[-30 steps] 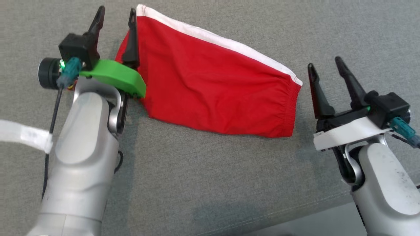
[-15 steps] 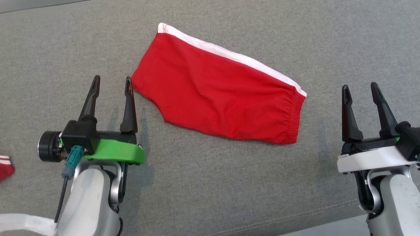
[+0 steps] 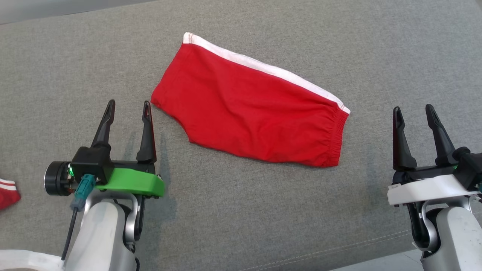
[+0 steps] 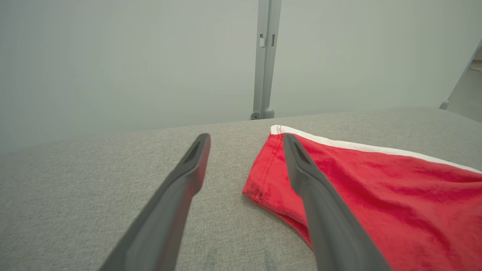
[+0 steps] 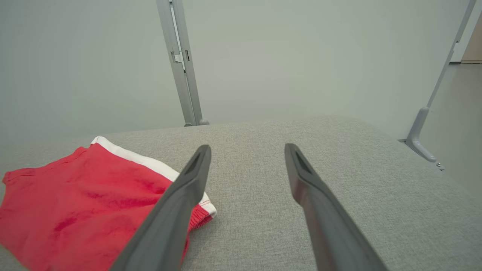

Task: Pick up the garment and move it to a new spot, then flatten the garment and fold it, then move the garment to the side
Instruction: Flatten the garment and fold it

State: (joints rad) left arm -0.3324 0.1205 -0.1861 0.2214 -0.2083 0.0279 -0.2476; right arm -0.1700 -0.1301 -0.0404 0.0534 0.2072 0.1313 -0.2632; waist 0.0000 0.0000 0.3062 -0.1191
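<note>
Likely limp and light, the shorts want pinching at hem and waistband; left gripper and right gripper stand spread, empty.

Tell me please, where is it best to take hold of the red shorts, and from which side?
Take the red shorts by their two short ends: the leg hem with the left pincer, the gathered waistband with the right pincer. The shorts lie flat and long between both open pincers, so each end probably suits a low approach from its own side.
</note>
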